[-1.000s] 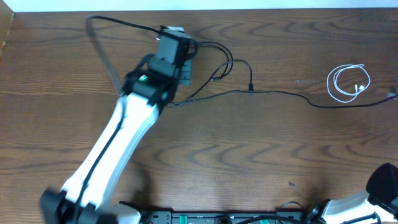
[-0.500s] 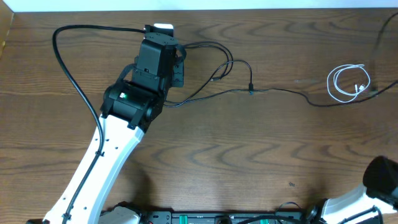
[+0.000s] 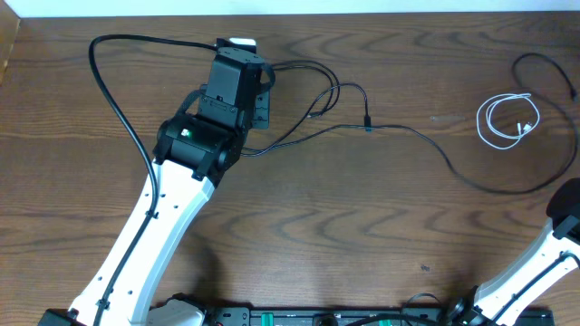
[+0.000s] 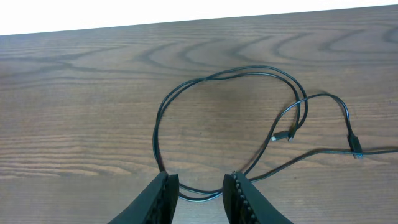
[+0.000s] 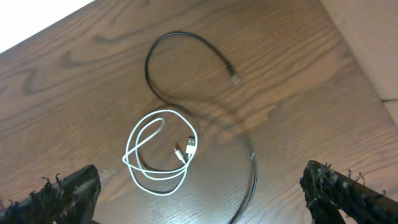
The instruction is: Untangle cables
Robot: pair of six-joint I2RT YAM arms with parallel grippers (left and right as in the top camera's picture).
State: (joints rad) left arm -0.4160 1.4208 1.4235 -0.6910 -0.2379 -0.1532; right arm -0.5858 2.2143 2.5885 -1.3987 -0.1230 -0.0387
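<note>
Open table (image 3: 362, 235) lies between the left arm (image 3: 172, 213) and the black cable (image 3: 480, 186) curving around the white cable (image 3: 507, 119).

High above the tabletop (image 3: 299, 235), the left gripper (image 4: 200, 182) is held near the far edge, left of the middle. A cable loop (image 3: 328, 89) is laid just to its right. From there, the long cable (image 3: 408, 129) is stretched toward the right edge and bent round to the far right corner. The short cable (image 3: 506, 120) is laid inside that bend, well apart from the loop.
</note>
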